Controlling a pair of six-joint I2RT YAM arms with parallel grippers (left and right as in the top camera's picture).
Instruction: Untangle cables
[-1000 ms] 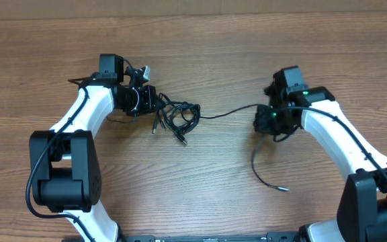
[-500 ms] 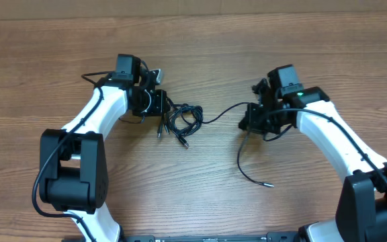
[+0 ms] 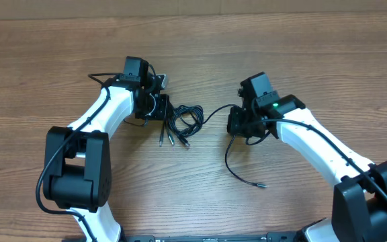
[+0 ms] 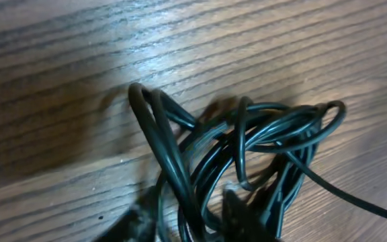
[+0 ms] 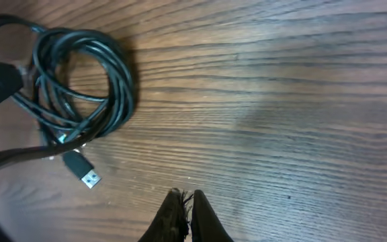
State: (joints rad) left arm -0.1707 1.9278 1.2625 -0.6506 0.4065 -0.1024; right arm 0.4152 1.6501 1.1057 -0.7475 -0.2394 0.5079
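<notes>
One strand of cables (image 3: 185, 119) in right fingers (image 5: 203, 223).

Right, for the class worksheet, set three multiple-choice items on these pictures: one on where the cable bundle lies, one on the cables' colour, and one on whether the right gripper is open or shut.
1. Where does the cable bundle lie?
A. Between the two grippers, nearer the left gripper
B. Under the right arm's base
C. Off the table

2. What colour are the cables?
A. White
B. Black
C. Red

3. How do the fingers of the right gripper stand?
A. Wide apart
B. Pressed together
C. Out of every view

Answers:
1 A, because the overhead view shows the bundle just beside the left gripper.
2 B, because every view shows black cords.
3 B, because the right wrist view shows the fingertips closed on each other.
</notes>
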